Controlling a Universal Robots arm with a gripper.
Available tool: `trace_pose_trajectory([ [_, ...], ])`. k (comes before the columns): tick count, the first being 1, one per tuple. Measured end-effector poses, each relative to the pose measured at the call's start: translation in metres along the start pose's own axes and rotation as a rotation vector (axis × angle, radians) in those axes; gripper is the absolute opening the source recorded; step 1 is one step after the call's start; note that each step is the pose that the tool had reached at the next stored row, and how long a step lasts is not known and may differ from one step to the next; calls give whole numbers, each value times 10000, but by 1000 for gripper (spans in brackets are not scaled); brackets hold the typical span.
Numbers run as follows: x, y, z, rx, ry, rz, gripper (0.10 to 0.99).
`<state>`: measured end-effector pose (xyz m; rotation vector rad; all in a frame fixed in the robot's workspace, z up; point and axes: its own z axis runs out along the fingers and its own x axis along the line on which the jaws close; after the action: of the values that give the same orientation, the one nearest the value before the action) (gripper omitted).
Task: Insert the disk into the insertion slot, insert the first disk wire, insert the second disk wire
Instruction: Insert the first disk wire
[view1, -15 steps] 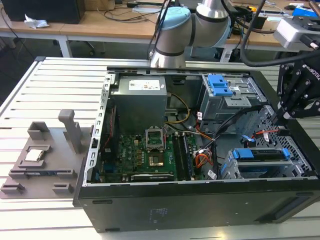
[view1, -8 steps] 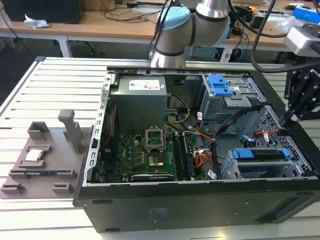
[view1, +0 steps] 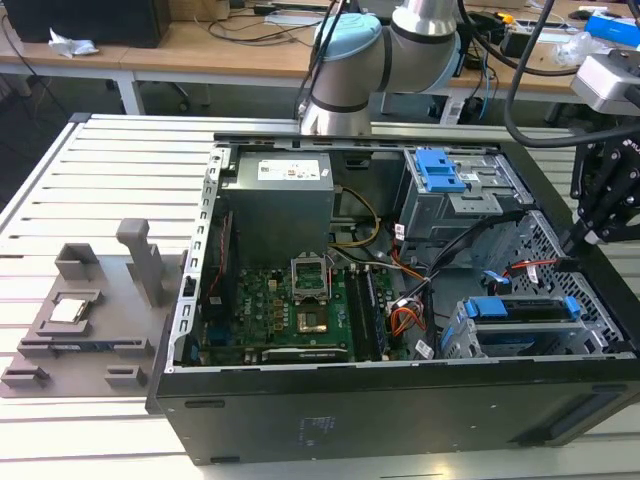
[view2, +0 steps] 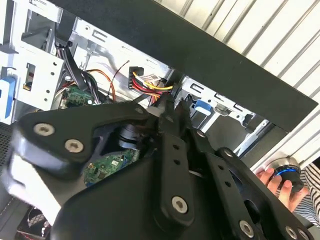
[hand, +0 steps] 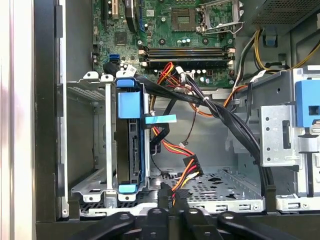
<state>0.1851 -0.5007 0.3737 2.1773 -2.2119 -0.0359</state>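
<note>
The disk (hand: 131, 150), held in its bright blue carrier, sits inside the low grey insertion slot (hand: 95, 187); in the exterior view the disk (view1: 520, 318) lies in the slot (view1: 462, 338) at the case's front right. A blue-tabbed connector (hand: 161, 118) rests against the disk's edge. A black plug with yellow, red and black wires (hand: 192, 166) hangs free beside the disk. Its wires run down towards my gripper (hand: 171, 194), whose fingers are closed on nothing. In the second wrist view the same plug (view2: 134, 78) lies beyond the gripper's tips. The gripper (view1: 588, 238) hovers at the case's right wall.
A taller grey cage with a blue latch (view1: 442, 172) stands behind the slot. Black cable bundles (hand: 235, 127) cross between the two cages. The motherboard (view1: 285, 305) fills the case's left part. A grey fixture (view1: 95, 305) lies outside. A person's hand (view2: 276, 183) rests on a knob.
</note>
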Motion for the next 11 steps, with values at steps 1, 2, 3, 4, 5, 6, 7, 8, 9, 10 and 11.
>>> trace_pose_trajectory([
  [1, 0, 0, 0, 0, 1, 0, 302],
  [2, 0, 0, 0, 0, 3, 0, 302],
  [3, -1, 0, 3, 0, 3, 0, 302],
  [4, -1, 0, 12, 0, 4, -1, 302],
  [5, -1, -1, 39, 0, 8, -1, 302],
  [6, -1, -2, 60, 0, 11, -1, 302],
  [7, -1, -3, 93, 0, 17, 0, 302],
  [8, -2, -4, 116, 0, 41, 1, 302],
  [9, -1, -4, 134, 3, 127, -12, 302],
  [10, -1, -5, 148, 3, 160, -27, 302],
  [11, -1, -6, 167, 3, 190, -54, 302],
])
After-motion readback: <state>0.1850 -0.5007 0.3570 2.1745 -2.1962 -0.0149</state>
